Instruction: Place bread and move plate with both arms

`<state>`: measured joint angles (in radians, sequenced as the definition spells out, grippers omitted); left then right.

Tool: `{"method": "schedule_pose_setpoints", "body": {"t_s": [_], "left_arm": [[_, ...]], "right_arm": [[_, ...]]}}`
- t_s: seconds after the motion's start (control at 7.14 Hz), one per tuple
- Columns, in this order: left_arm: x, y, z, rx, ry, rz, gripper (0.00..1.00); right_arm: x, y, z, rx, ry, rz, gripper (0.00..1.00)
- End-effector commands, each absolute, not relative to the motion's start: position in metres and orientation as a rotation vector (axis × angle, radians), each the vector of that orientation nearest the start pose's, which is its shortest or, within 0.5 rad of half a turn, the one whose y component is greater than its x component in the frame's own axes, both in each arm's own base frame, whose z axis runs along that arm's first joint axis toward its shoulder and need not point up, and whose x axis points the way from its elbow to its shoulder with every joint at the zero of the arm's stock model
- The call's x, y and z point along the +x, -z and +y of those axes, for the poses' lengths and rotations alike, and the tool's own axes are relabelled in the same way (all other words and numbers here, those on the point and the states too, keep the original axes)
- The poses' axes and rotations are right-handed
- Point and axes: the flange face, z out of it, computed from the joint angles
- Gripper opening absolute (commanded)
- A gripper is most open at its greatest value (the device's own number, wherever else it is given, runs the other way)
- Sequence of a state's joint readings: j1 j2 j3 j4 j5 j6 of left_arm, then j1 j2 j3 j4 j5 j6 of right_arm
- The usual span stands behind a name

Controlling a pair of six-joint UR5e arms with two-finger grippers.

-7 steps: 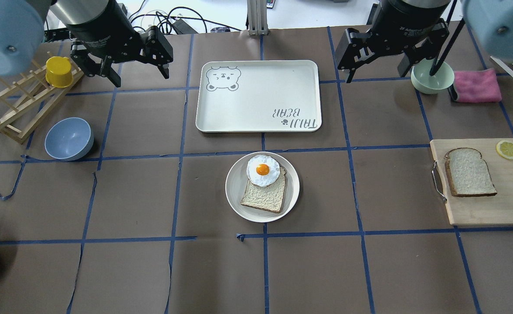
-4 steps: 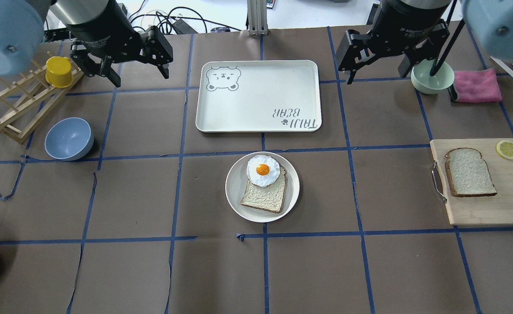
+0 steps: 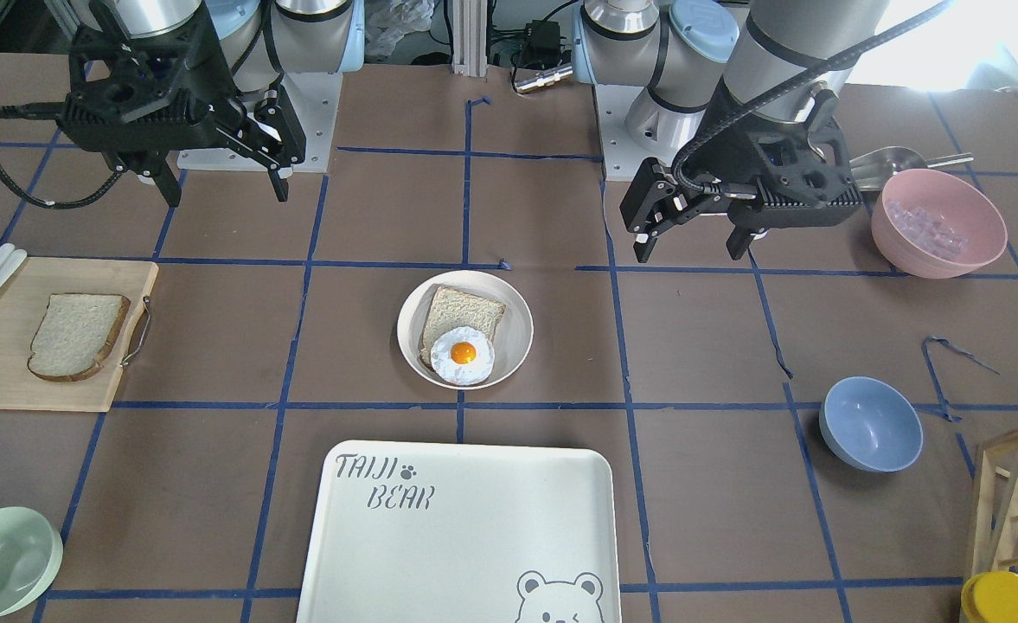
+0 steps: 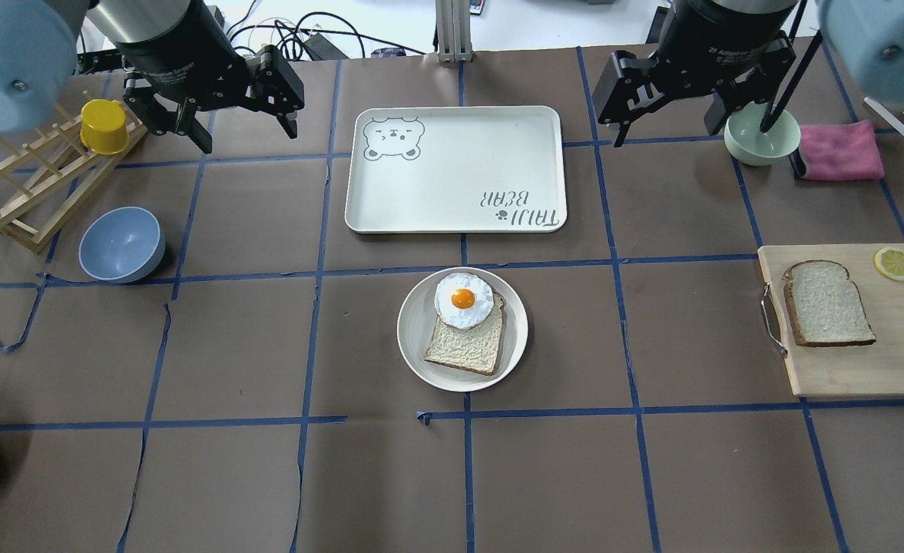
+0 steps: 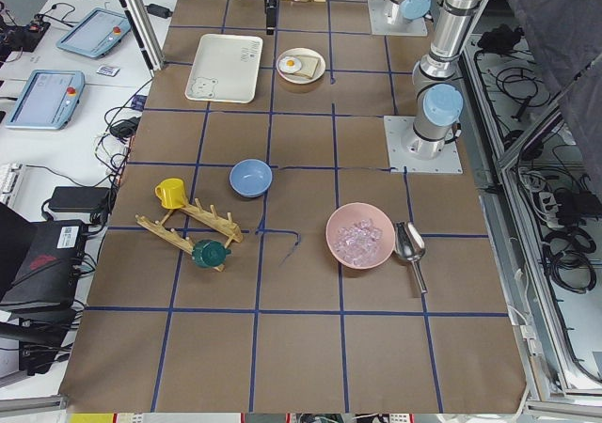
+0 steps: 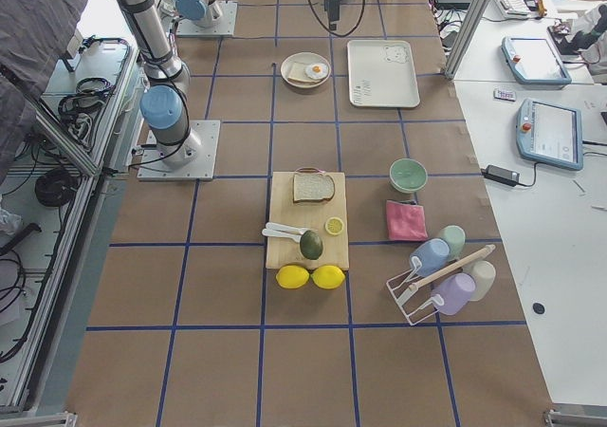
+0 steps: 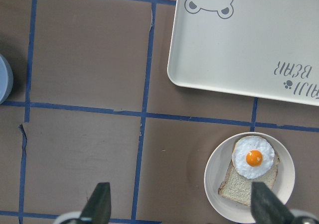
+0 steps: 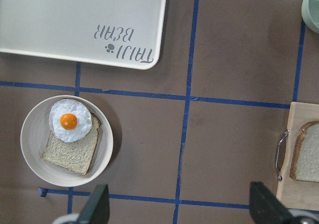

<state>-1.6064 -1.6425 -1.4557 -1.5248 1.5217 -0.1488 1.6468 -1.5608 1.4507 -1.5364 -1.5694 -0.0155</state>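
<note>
Left arm (image 4: 6, 61): silver-grey, jointed, light-blue caps, held high, wrist pointing down.
Left gripper (image 4: 246, 130): black, two-finger, jaws wide apart, holding nothing.
Right arm (image 4: 882, 46): silver-grey, likewise raised.
Right gripper (image 4: 663, 129): black, jaws wide apart, holding nothing.

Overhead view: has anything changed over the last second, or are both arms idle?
The right gripper has drifted slightly toward the view's right, open and empty. The left gripper barely moved and is also open. The bread on the cutting board and the plate lie as before.

Bear tray (image 4: 455, 169), blue bowl (image 4: 121, 246), green bowl (image 4: 745, 150), pink cloth (image 4: 839, 151)
</note>
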Motion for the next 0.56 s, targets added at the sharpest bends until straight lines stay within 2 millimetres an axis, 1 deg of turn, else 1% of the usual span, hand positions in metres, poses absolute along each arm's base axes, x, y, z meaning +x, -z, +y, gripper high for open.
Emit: {"method": "schedule_pose_setpoints", "body": {"t_s": [0.0,0.14,0.42], "left_arm": [[-0.1576,-0.5130,-0.5252,-0.175,0.134,3.191,1.00],[-0.1568,-0.5130,-0.5254,-0.178,0.134,3.191,1.00],[-0.1576,-0.5130,-0.5252,-0.175,0.134,3.191,1.00]], "right_arm": [[0.1710,-0.5254,-0.4852,-0.137,0.013,3.138,1.00],[0.1712,-0.5286,-0.4858,-0.142,0.036,3.136,1.00],[0.1707,-0.5274,-0.4860,-0.135,0.036,3.141,1.00]]}}
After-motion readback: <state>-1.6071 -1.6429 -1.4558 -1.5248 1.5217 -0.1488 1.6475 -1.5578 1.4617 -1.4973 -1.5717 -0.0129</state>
